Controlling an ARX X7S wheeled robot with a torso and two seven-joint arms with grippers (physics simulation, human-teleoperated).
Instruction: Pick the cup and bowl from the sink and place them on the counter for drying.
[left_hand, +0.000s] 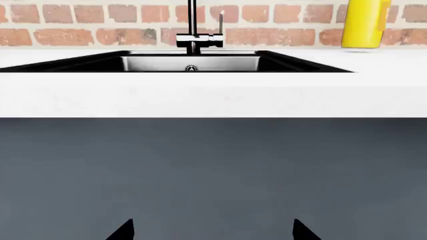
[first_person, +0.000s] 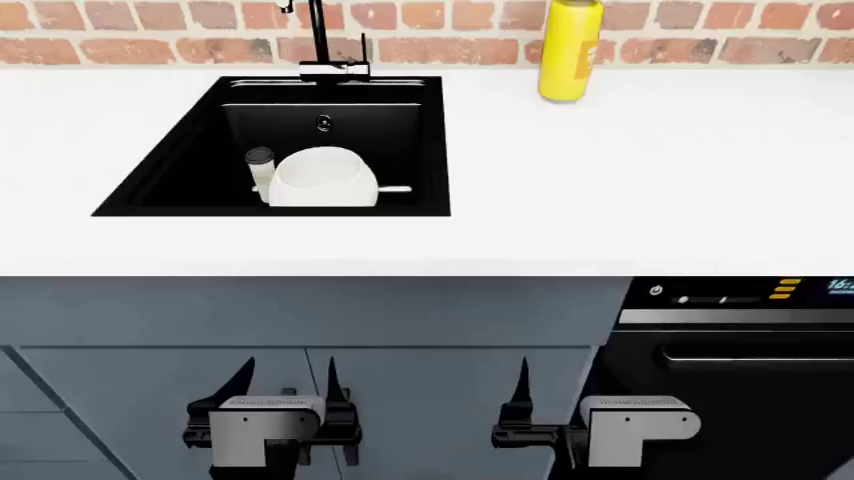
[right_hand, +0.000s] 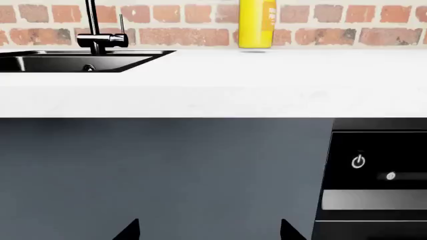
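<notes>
White bowl (first_person: 318, 177) tipped sideways in sink (first_person: 174, 180), cup (first_person: 260, 165) standing beside it

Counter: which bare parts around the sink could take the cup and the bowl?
The counter is bare between the sink and the yellow bottle, along its front edge, and left of the basin. It is crowded only inside the sink, where the cup sits against the bowl.
</notes>
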